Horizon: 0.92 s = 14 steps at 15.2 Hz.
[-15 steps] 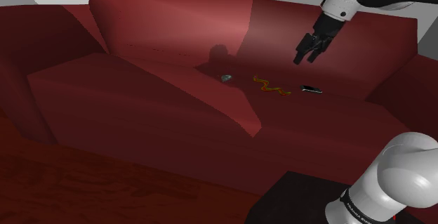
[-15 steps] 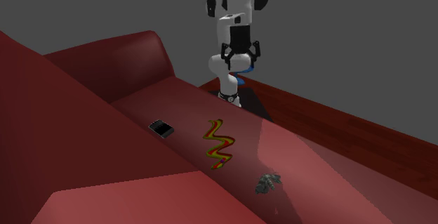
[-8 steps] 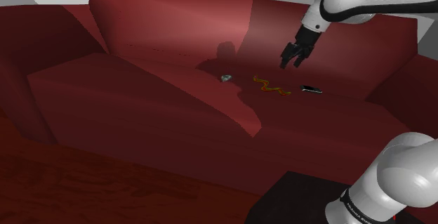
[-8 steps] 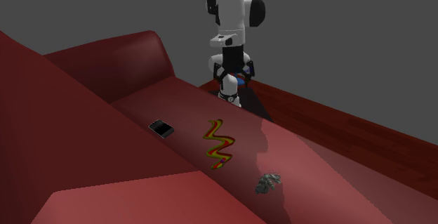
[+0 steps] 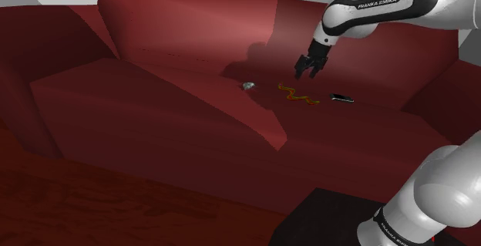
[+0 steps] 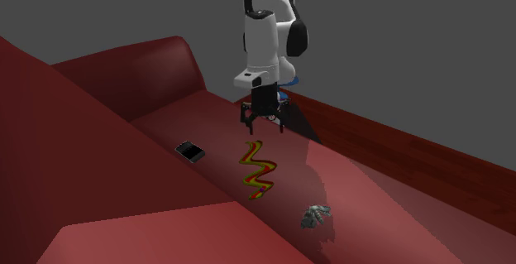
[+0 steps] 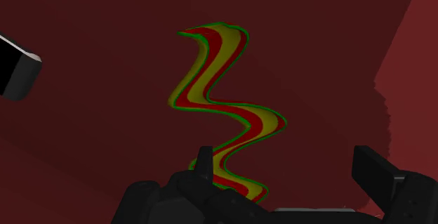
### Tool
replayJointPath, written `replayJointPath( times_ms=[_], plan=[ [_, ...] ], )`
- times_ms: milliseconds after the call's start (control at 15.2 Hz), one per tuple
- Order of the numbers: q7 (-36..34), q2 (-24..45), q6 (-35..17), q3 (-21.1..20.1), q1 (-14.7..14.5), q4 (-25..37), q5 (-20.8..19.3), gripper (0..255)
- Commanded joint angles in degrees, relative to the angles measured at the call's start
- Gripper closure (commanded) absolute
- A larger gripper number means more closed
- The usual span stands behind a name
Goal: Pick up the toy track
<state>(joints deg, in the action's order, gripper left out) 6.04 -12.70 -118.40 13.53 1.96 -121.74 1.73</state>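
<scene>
dark red upholstery covers the whole sofa (image 5: 154, 109), and the toy track (image 5: 297, 94) lies flat on its seat close to the foot of the backrest: a thin wavy ribbon with yellow and red bands and a green edge. the white arm (image 5: 385, 5) reaches in from the shoulder view's right and bends down so that the black gripper (image 5: 306, 73) hangs just above the track, pointing down at it and touching nothing. its two fingers stand apart with nothing between them. from the second exterior view the gripper (image 6: 265, 124) sits over the end of the track (image 6: 257, 170) that lies nearest the robot, and a gap shows between the fingertips and the cushion. in the wrist view the track (image 7: 221, 103) snakes away from the gripper (image 7: 288, 170), its near end passing close by one finger (image 7: 203, 161) while the other finger stands well off to the side. a flat black slab (image 5: 341, 97) rests on the seat near the track, on the shoulder view's right, apart from it. a small grey lump (image 5: 248, 85) lies on the other side, also apart. the dark stand (image 5: 324, 221) sits at the shoulder view's lower right on a reddish-brown floor (image 5: 77, 206).
</scene>
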Motion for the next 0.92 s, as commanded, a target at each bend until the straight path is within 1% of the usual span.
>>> replayJointPath(
  times_ms=[0,462,858],
  plan=[
    [1.6,4.7,-1.6,1.2,0.2,2.4,1.3,0],
    [6.2,20.1,-4.1,3.2,1.9,12.7,6.7,0],
    [7.1,21.7,-8.3,3.0,2.1,10.0,7.6,0]
  ],
)
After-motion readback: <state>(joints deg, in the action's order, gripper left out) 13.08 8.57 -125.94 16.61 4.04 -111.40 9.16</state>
